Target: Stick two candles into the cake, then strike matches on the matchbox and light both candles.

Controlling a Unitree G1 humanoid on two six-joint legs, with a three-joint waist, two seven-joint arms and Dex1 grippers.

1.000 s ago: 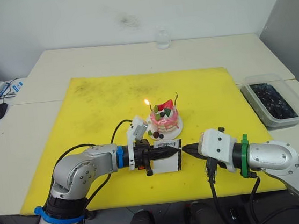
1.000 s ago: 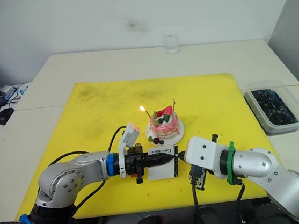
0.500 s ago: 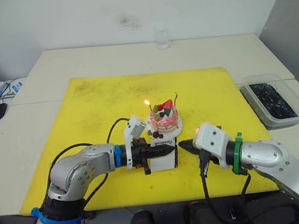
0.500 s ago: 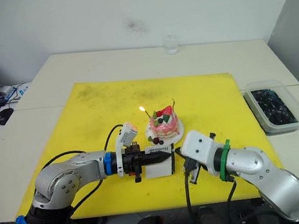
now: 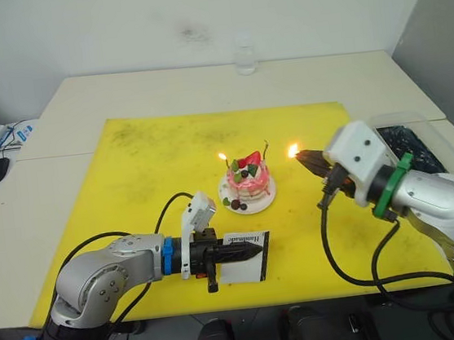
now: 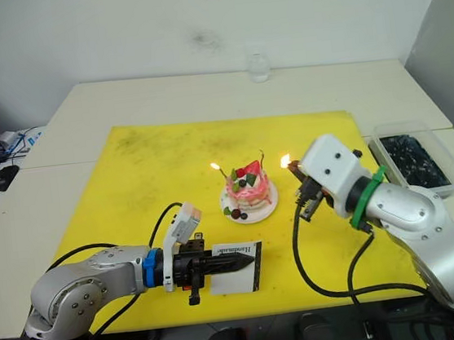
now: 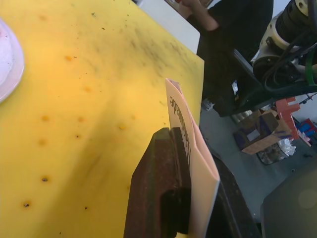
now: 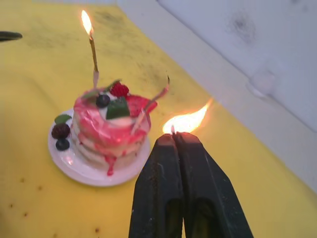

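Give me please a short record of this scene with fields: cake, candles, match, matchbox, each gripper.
cake: on its white plate, on the yellow mat; cake
lit candle: burning, stuck in the cake on the robot's left side
unlit candle: stuck in the cake, leaning, no flame
match: burning, beside the cake, apart from the unlit candle
matchbox: pinched on edge
left gripper: shut on the matchbox
right gripper: shut on the match
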